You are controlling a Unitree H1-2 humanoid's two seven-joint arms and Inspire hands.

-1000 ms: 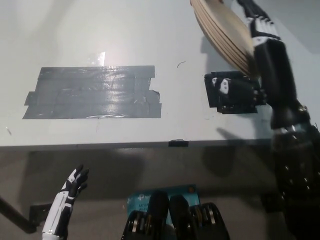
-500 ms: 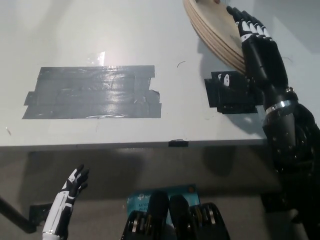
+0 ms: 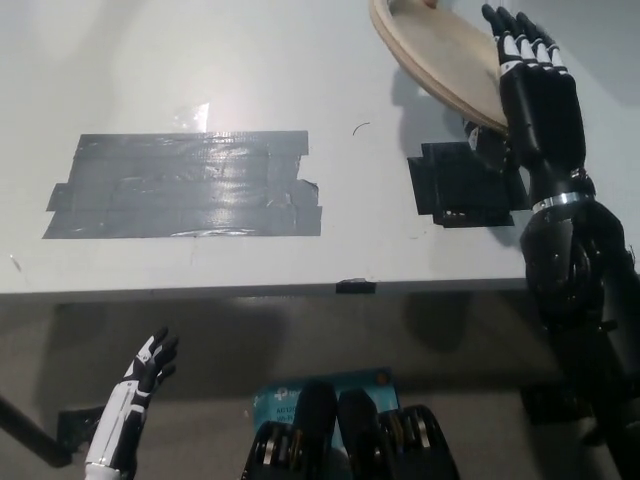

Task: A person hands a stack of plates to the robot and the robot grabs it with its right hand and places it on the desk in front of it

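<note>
Stack of round tan wooden plates [image 3: 440, 55] at 1 o'clock, long axis 11-to-5. Black right hand [image 3: 535, 100] grips its 4 o'clock rim. White left hand [image 3: 148, 368], 7 o'clock, empty, splayed.

The pale grey worktop [image 3: 300, 60] carries a wide patch of overlapping dark grey tape strips [image 3: 185, 185] on its left half. A smaller black tape patch [image 3: 450, 185] lies flat towards the right. A short black tab [image 3: 356, 287] sits on the near edge.

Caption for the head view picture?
Black right hand holds tan wooden plate stack over grey desk; white left hand rests low.
</note>
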